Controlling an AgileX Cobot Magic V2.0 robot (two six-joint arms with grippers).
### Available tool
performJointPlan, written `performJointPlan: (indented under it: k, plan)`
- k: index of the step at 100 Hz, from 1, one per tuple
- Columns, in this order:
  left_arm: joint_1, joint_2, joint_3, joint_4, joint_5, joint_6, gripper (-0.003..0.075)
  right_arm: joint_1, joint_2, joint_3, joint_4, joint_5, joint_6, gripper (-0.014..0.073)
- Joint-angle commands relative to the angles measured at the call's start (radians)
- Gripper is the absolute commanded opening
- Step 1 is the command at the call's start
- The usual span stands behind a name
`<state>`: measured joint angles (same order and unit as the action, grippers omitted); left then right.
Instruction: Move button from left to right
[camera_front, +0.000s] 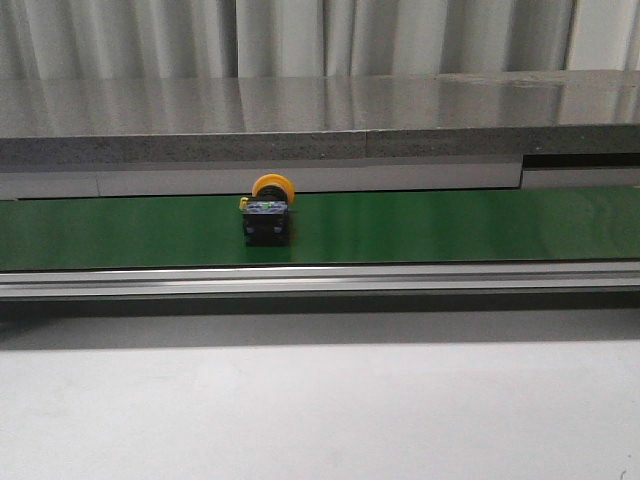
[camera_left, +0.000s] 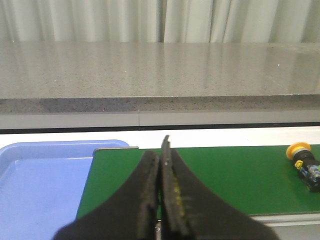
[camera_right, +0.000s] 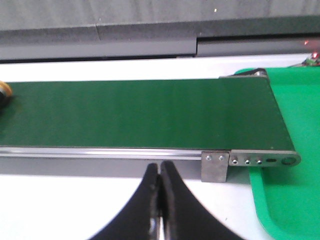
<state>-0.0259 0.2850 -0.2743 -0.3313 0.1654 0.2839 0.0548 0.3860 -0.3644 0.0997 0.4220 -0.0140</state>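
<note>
Sitting on the green belt (camera_front: 450, 225), the button (camera_front: 268, 212) lies on its side — well apart from both arms. Left gripper (camera_left: 161, 150) and right gripper (camera_right: 160, 167) are clenched, empty. Better to open the gripper first, then close on the black body — not the round head.

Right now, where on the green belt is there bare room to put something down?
The green belt is bare on both sides of the button, its only occupant. In the wrist views it stays bare up to the blue tray at one end and the green tray at the other. Nowhere is crowded.
</note>
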Motion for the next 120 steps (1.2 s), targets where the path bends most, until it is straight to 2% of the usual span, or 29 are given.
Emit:
performJointPlan:
  k: [1,49,77,86,110,120]
  plan:
    - [-0.009,0.007,-0.029,-0.014,-0.072,-0.002,-0.002,-0.001,0.11,-0.115,0.003,0.008,-0.001,-0.0068]
    - [-0.009,0.007,-0.029,-0.014,-0.072,-0.002,-0.002,-0.001,0.641,-0.498,0.003,0.321,-0.001,-0.0068]
    - [-0.009,0.007,-0.029,-0.014,-0.072,-0.002,-0.002,-0.001,0.769,-0.55,0.005,0.313,-0.001,-0.0049]
    - [-0.009,0.007,-0.029,-0.014,-0.072,-0.002,-0.002,-0.001,0.769,-0.55,0.005,0.312,-0.001,0.0043]
    - [-0.009,0.007,-0.029,-0.014,-0.072,-0.002,-0.002,-0.001,0.769,-0.55,0.005,0.305,-0.001,0.0505]
    - [-0.009,0.007,-0.029,-0.014,-0.072,-0.002,-0.002,-0.001,0.769,-0.55,0.008,0.294,-0.001,0.0615]
